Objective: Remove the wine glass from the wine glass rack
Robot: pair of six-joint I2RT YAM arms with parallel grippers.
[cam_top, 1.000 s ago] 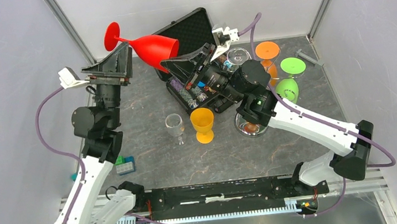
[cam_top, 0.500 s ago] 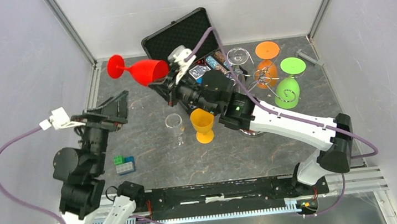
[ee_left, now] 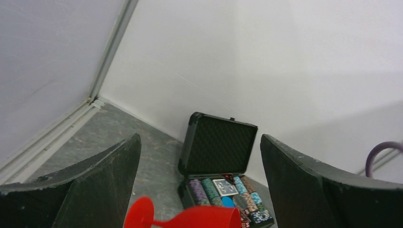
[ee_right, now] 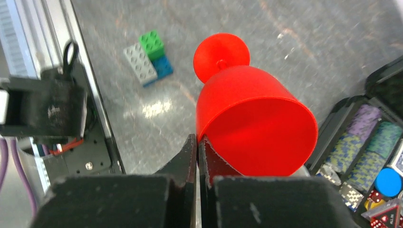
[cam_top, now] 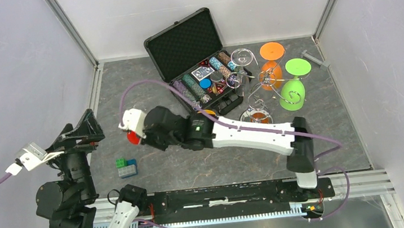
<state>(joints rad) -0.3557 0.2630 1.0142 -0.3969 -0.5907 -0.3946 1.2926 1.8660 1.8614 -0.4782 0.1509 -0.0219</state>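
Observation:
My right gripper (ee_right: pixel 197 141) is shut on the rim of a red wine glass (ee_right: pixel 252 118), one finger inside the bowl and one outside. The glass is tilted, foot away from me, above the grey table. In the top view only a bit of the red glass (cam_top: pixel 132 137) shows under the right wrist. The chrome wine glass rack (cam_top: pixel 259 94) stands at the right and holds an orange glass (cam_top: pixel 270 67), a green glass (cam_top: pixel 292 92) and a clear glass (cam_top: pixel 242 59). My left gripper (ee_left: pixel 199 137) is open and empty at the near left; the red glass (ee_left: pixel 190 219) shows below it.
An open black chip case (cam_top: pixel 197 63) stands at the back middle, also seen in the right wrist view (ee_right: pixel 370 147). Green, blue and grey toy bricks (cam_top: pixel 126 167) lie at the front left. The right arm stretches across the table's middle and hides what stands under it.
My right arm has swung left and down with the red glass, from above the chip case to low over the front left. My left arm has drawn back toward the near left.

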